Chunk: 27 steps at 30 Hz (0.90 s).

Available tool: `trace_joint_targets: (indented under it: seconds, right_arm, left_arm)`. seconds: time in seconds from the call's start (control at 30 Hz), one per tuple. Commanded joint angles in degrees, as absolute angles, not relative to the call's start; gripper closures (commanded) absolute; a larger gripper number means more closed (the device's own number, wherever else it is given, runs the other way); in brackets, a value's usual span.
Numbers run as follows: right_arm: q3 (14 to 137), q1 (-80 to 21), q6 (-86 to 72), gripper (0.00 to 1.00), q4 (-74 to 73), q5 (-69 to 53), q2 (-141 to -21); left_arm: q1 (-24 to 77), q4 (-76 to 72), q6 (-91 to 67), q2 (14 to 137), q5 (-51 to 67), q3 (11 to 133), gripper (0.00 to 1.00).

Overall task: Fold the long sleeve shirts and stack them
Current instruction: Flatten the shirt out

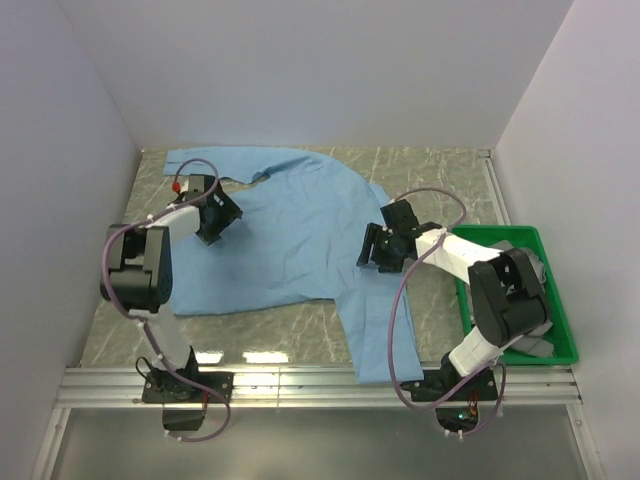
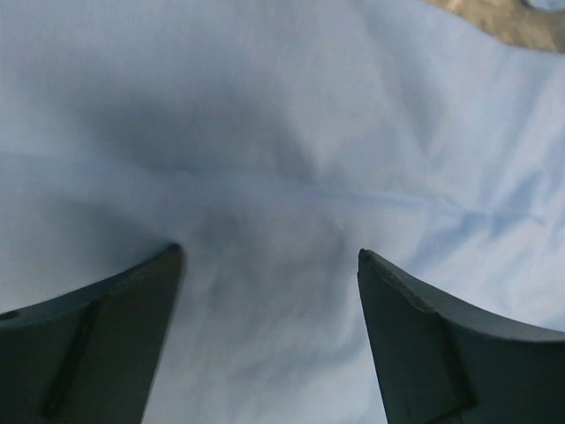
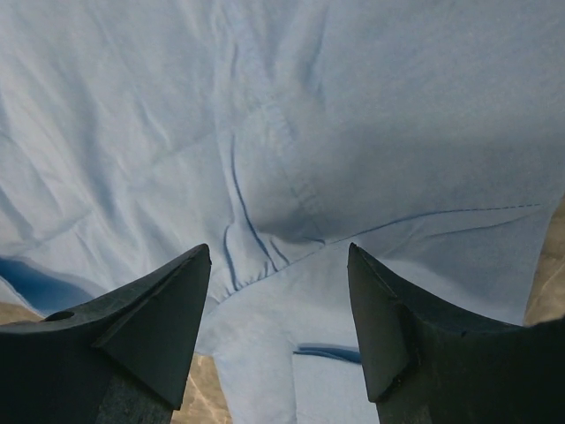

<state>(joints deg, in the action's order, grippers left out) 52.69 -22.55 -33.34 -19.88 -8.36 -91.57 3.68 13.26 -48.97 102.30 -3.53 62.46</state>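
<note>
The light blue long sleeve shirt (image 1: 290, 225) lies spread flat on the table, and both pairs of fingers hang over it. Under the left gripper (image 1: 214, 228) is the cloth of the shirt's left part. In the left wrist view the shirt (image 2: 282, 132) fills the whole gap between the dark fingers (image 2: 115, 336), smooth and soft, with one faint seam running across just beyond the tips. The fingers stand spread wide, pinching nothing. Whether their tips touch the cloth cannot be told. The right gripper (image 1: 378, 255) hovers over the shirt's right side. In the right wrist view the shirt (image 3: 353, 115) shows a puckered seam and thin creases running down towards the gap between the wedge-shaped fingers (image 3: 150, 327), which also stand spread with nothing held. One sleeve (image 1: 375, 340) hangs as a long strip nearer than these fingers, the other sleeve (image 1: 205, 160) reaches beyond the left fingers. The table (image 1: 440, 180) is glossy, with greenish marble veining. Right of the right gripper sits a green plastic tray (image 1: 566, 325) holding grey pieces (image 1: 535, 345).
</note>
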Motion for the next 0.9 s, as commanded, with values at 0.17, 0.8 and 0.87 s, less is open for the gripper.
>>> trace_joint_targets:
  seconds: [0.17, 0.8, 0.87]
  right_arm:
    - [48.87, -17.85, -35.33, 0.29, -20.74, -11.86, -93.52]
    - [50.09, -25.30, -25.58, 0.29, -19.08, -5.53, -80.16]
    - [51.06, -27.77, -24.79, 0.28, -17.58, -6.06, -78.93]
  left_arm:
    - [3.52, 15.11, -43.95, 118.19, -2.91, 76.08, 0.12]
    - [3.52, 16.51, -42.88, 104.09, -2.88, 79.74, 0.11]
    - [3.60, 18.71, -45.07, 97.51, -7.09, 73.06, 0.11]
